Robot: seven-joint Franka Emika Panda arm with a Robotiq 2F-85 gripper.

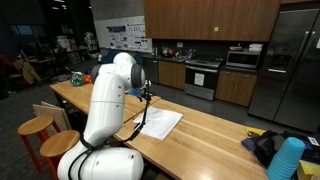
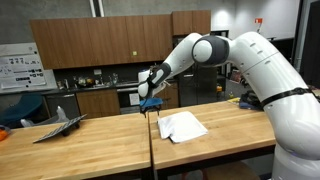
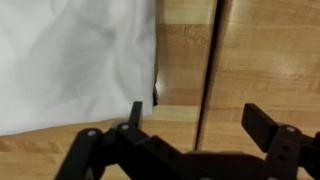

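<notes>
Cups (image 1: 288,158), blue and stacked near one end of the table (image 1: 215,135), hide their insides. The white cloth (image 3: 70,60) lies flat on the table beside a seam; the gripper (image 3: 195,112) hovers over its edge, fingers (image 3: 135,112) spread wide, pinching and touching nothing.

White jointed robot arm (image 2: 235,55) stretched out, elbow high, wrist bent down; black two-finger gripper (image 3: 195,118) points straight down, jaws spread wide.
</notes>
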